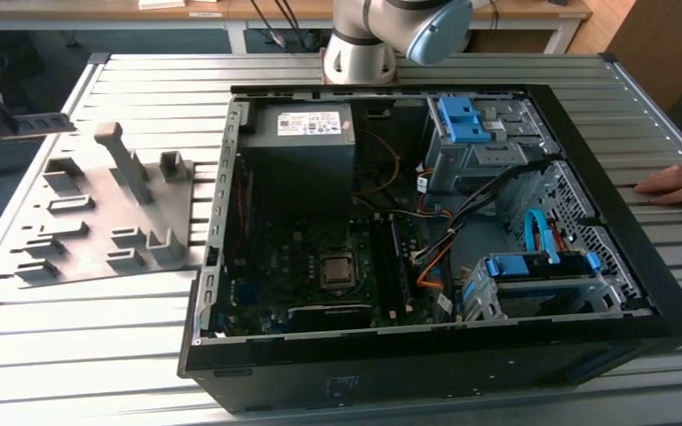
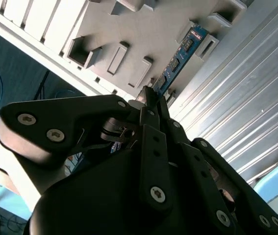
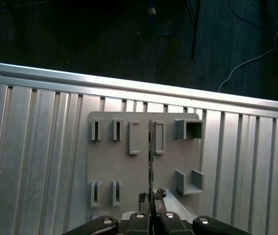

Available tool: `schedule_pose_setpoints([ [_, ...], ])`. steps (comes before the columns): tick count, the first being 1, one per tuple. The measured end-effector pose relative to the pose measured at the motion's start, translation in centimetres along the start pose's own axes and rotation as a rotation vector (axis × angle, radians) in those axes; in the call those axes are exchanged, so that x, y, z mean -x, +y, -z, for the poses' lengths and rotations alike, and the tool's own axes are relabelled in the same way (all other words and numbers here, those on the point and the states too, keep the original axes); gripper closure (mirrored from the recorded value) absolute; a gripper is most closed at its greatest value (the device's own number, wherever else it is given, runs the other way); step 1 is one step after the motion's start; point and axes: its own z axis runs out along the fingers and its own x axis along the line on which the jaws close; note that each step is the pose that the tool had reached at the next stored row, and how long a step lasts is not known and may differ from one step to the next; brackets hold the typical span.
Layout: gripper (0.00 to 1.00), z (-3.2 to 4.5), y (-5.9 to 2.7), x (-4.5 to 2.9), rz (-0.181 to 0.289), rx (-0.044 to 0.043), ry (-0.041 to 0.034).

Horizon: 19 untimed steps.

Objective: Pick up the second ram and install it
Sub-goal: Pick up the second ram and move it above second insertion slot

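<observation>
Your hand [image 2: 152, 98] is clamped on one end of the second ram [image 2: 180, 56]. Its long axis runs straight out from the grip, free end pointing toward the grey holder tray [image 3: 109, 166]. Tray lies on the bench [image 1: 81, 342], exterior view's left, beside the PC case [image 1: 436, 377].

The second ram [image 2: 180, 56] is blue-green, dotted with small dark chips, against the plain matt grey holder tray [image 2: 153, 29]. The gripper [image 2: 151, 98] is black with silvery screw heads. The table [image 1: 81, 337] is ribbed silver metal, and the PC case [image 1: 436, 377] is black with bright blue brackets [image 1: 460, 115] inside.
</observation>
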Motion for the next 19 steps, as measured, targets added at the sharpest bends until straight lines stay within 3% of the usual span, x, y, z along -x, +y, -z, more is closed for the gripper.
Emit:
schedule_pose_setpoints([
  [16,0.86,3.88,0.1,0.6,0.001,-0.0029,-0.0332],
  [19,0.86,4.02,0.11,0.62,0.002,-0.0036,-0.0395],
])
